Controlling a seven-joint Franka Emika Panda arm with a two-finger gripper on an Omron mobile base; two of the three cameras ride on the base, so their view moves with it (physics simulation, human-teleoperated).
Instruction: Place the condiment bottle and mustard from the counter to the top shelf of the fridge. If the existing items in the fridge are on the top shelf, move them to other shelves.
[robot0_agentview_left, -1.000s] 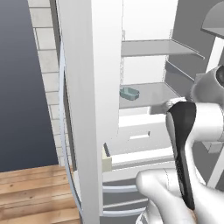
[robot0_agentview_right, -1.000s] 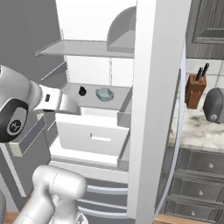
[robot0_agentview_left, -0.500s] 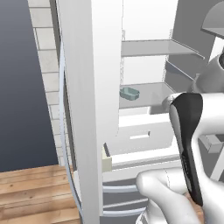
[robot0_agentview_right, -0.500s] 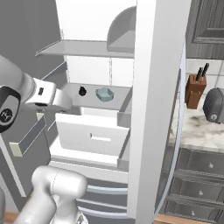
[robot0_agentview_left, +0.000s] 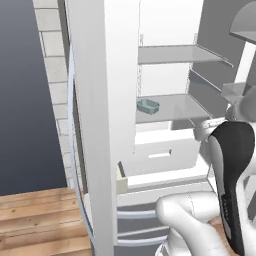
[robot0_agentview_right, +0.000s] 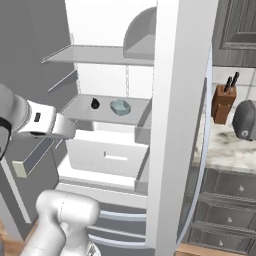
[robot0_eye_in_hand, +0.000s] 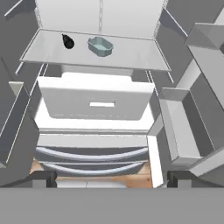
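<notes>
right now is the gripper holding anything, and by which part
Nothing is held: the gripper is open and empty, facing the open pale grey-white fridge.

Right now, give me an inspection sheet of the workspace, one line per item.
Surface: fridge stands open; counter to its right.
Job's things: teal dish and small black object sit apart on the shelf directly above the drawer; a higher shelf sits above them. Condiment bottle and mustard: nothing seen.
Clutter: knife block and a dark rounded appliance on the counter.
Grippers: gripper open, holding nothing, facing the drawer.
Cables: nothing seen.
Surroundings: wooden floor, brick wall, dark cabinet fronts.
</notes>
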